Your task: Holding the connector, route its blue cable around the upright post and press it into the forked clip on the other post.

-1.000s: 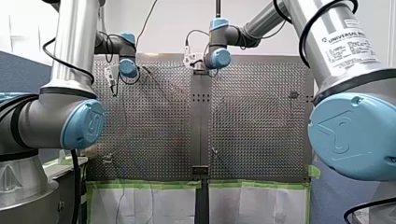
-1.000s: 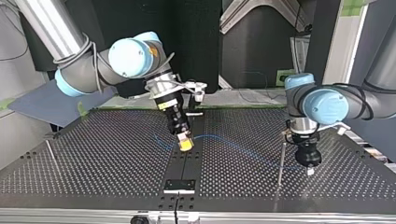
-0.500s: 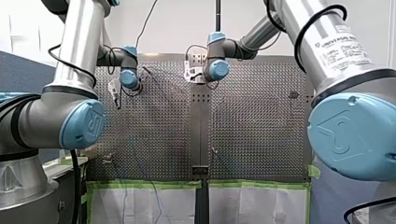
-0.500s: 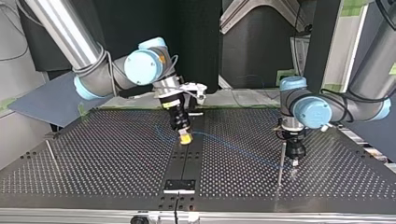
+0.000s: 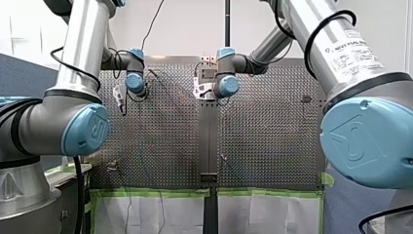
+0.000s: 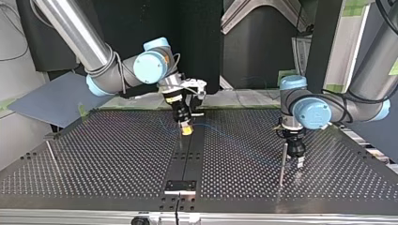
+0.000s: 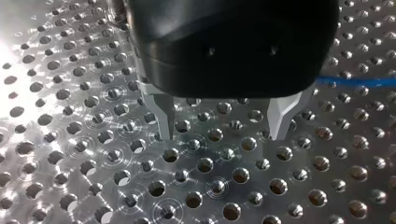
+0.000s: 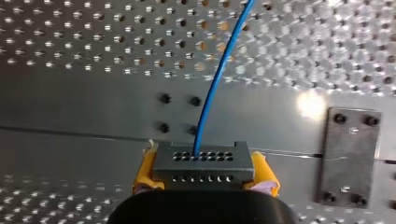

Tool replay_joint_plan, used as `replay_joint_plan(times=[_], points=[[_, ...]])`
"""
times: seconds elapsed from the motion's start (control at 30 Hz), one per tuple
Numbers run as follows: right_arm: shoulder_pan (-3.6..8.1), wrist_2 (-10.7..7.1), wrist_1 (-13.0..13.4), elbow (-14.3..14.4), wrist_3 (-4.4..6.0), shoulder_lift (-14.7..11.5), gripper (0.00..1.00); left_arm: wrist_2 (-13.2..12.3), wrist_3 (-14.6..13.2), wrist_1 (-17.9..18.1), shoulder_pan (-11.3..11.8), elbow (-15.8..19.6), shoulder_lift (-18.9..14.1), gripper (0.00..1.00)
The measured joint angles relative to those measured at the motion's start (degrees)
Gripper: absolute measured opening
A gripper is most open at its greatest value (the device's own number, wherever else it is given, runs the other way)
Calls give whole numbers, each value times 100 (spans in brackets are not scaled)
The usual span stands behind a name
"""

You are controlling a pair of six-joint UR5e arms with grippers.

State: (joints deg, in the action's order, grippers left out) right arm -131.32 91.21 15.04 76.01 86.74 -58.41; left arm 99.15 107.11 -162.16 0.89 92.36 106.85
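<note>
In the right wrist view my right gripper (image 8: 203, 169) is shut on a grey connector (image 8: 204, 160), held between its yellow pads (image 8: 144, 170). The blue cable (image 8: 218, 79) leaves the connector and runs ahead over the plate. The top view shows this gripper (image 6: 187, 130) over the dark centre strip. My left gripper (image 7: 222, 134) is open with only bare holes between its metal fingers; the cable (image 7: 359, 82) passes beside it. In the top view it (image 6: 298, 159) hangs just beside the thin upright post (image 6: 282, 161). A second thin post (image 6: 51, 154) stands at that view's left.
A black plate (image 6: 180, 186) is bolted to the centre strip (image 6: 191, 154) near the table's edge in the top view. The right wrist view shows a screwed metal plate (image 8: 350, 156) beside the connector. Green tape (image 5: 151, 192) lines the table's near edge in the front view.
My left gripper has opened and shifted close to the upright post. My right gripper has carried the connector along the centre strip, away from the top view's camera.
</note>
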Motion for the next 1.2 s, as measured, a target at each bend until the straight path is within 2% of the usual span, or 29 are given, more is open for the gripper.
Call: replay_joint_plan(times=[0.3,0.5,0.77,0.93,1.07,1.2], points=[[-25,44,457,458,4,312,0,-3,2,-10,-2,-1,3,100],[-39,247,757,784,-30,628,0,-3,2,-24,-8,-1,1,100],[70,422,1164,1206,45,779,0,-4,2,-28,-13,-1,1,100],[148,544,1440,1482,48,823,0,-1,-2,-28,-21,-1,-1,100],[185,632,1637,1680,14,933,0,2,-5,-35,-30,-1,-1,100],[195,797,1836,1879,-59,1113,0,3,-6,-50,-33,-1,-2,100]])
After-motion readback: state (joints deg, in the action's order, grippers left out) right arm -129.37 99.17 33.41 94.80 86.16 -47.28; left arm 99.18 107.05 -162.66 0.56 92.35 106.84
